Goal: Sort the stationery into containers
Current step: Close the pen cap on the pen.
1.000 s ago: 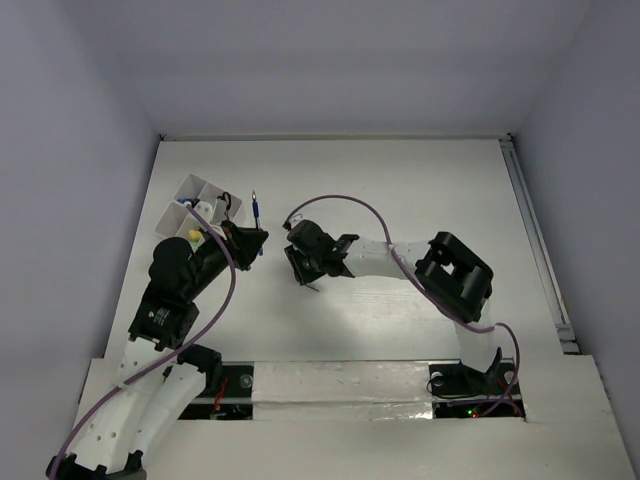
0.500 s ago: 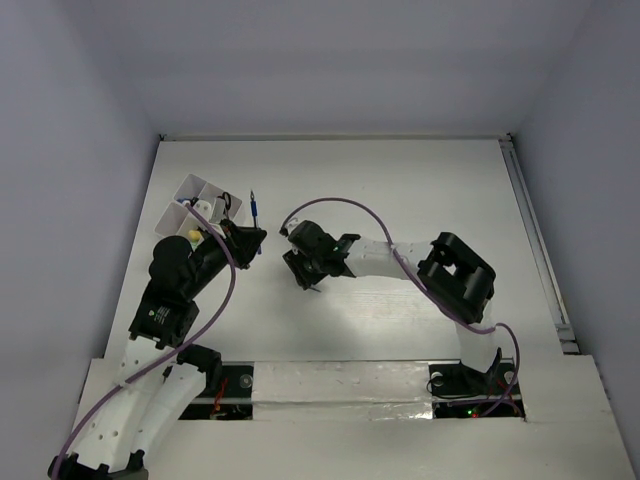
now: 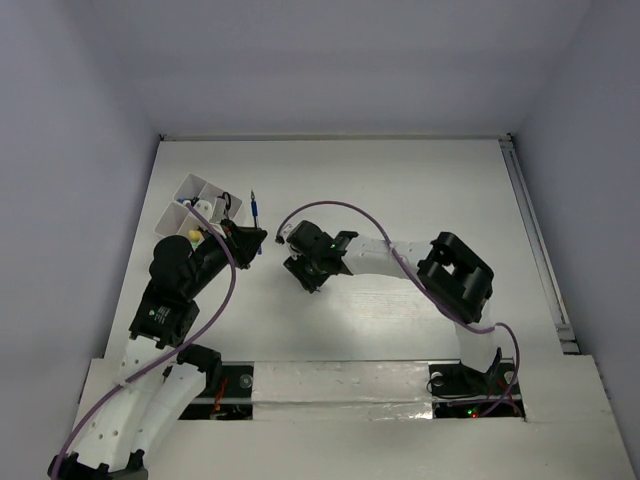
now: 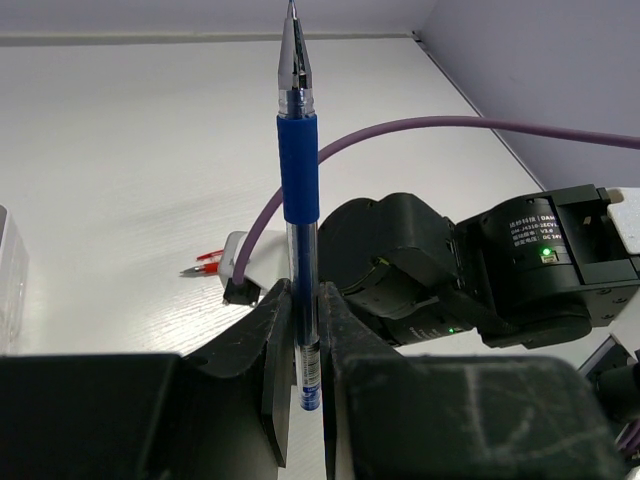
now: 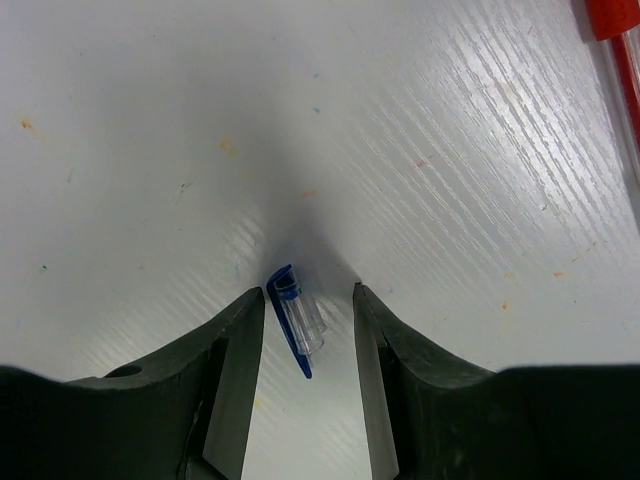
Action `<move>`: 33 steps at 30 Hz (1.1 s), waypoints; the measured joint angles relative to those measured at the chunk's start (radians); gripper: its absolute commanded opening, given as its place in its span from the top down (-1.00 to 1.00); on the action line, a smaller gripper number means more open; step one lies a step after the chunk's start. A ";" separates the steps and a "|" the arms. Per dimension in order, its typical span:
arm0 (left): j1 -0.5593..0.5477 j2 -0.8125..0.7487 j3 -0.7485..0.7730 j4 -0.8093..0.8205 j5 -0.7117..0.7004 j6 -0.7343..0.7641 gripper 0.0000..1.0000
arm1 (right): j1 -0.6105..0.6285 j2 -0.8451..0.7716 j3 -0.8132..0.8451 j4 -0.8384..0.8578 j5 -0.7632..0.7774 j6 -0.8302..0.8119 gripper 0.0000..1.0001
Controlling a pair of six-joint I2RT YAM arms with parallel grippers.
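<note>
My left fingers (image 4: 250, 345) pinch the blue pen (image 4: 298, 170) near its tail, my right fingers (image 5: 232, 350) part-open astride its clear cap (image 5: 297, 322) on the surface (image 5: 130, 120); closing off-centre may squirt it away.

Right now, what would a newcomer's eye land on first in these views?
The blue pen stands out first: it is clamped in the left end effector and sticks out well beyond its fingers. Next is a small clear cap with a blue clip. It lies on the table between the open fingers of the right end effector. A red pen lies at that view's top right edge.
</note>
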 measured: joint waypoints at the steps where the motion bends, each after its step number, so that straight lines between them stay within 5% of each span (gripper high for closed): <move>1: 0.000 0.000 0.000 0.000 0.000 0.000 1.00 | 0.003 0.004 0.008 -0.010 0.006 -0.004 0.08; 9: 0.000 0.000 0.000 0.000 0.000 0.000 1.00 | 0.032 0.040 0.066 -0.071 0.077 -0.022 0.29; 15: 0.000 0.000 0.000 0.000 -0.001 0.000 1.00 | 0.042 0.048 0.079 -0.089 0.102 -0.011 0.99; 26: 0.000 0.003 0.000 0.000 -0.001 0.000 1.00 | 0.038 -0.011 0.010 -0.072 0.102 0.083 1.00; 33: 0.001 0.031 0.000 0.001 0.012 -0.001 1.00 | -0.011 -0.269 -0.167 0.084 0.102 0.197 1.00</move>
